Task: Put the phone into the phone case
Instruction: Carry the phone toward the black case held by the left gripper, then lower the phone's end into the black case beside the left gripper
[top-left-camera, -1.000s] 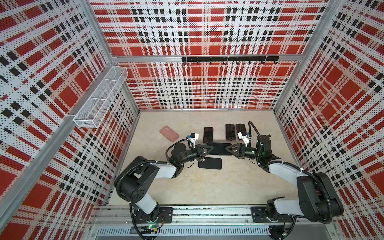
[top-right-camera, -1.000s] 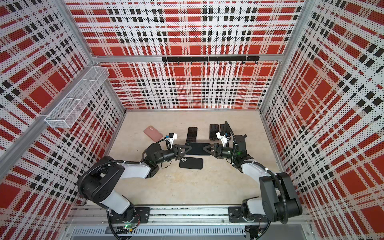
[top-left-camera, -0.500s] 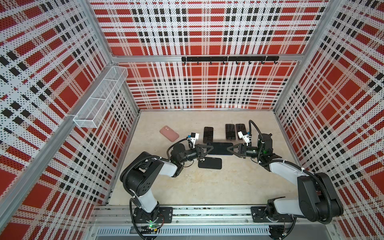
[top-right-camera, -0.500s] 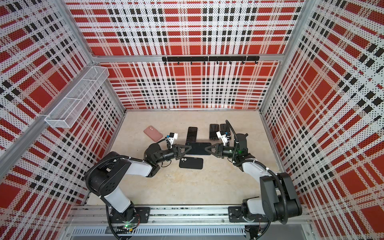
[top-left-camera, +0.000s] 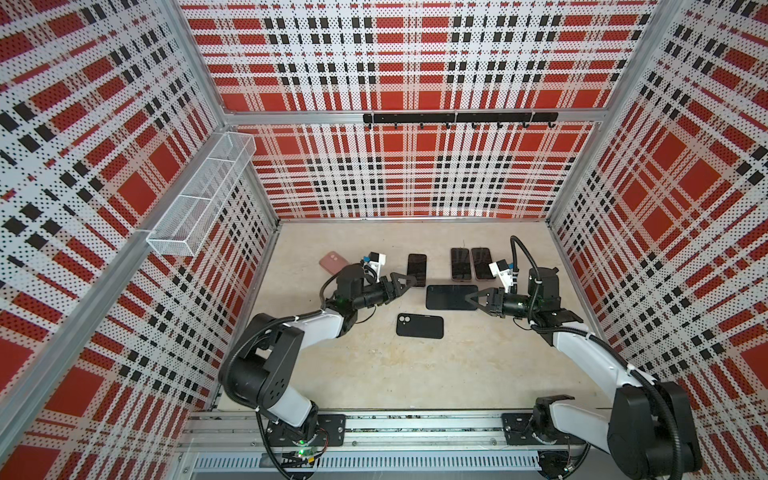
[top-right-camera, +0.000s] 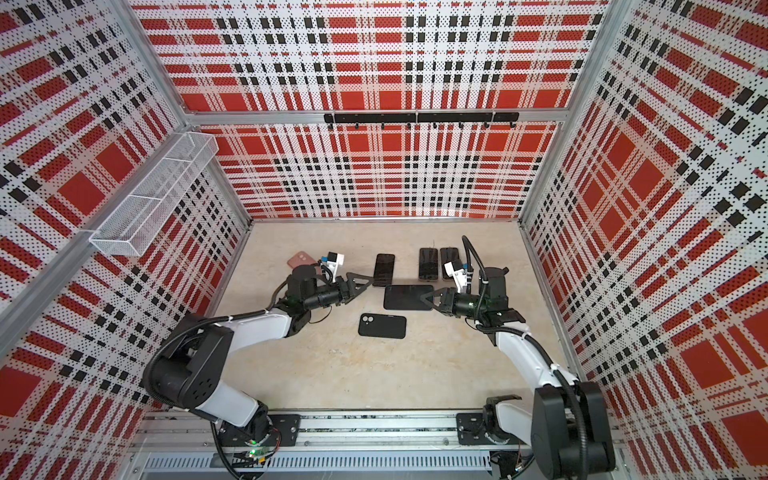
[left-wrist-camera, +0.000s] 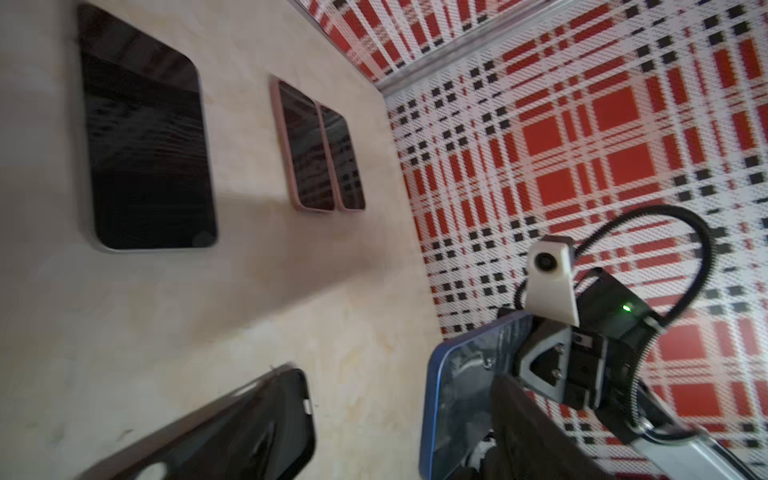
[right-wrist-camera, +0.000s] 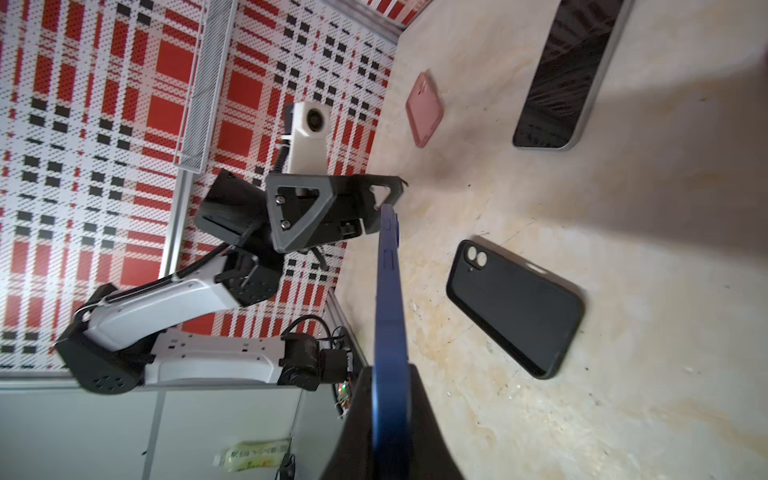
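- Since a second ago the left jaws have let go of the phone (top-left-camera: 445, 296) and backed off. They now stand spread, behind and left of the black case (top-left-camera: 419, 325), clear of the phone's end.
- The right jaws, open a second ago, now pinch the phone's other end. It hangs flat, screen up, off the surface, just behind the case and slightly right of it.
- The case lies flat on the surface, camera cut-out at its left end; nothing touches it.
- The phone is stiff, glassy and likely slippery. Held by one end alone it may pivot in the pinch, yet that hold leaves the far corner free to enter first.
- The case looks light and bendy, so it will probably skid when pressed; the left jaws could pin its rim at one end.
- Three other phones (top-left-camera: 460, 264) and a pink case (top-left-camera: 332, 262) lie farther behind the black case.
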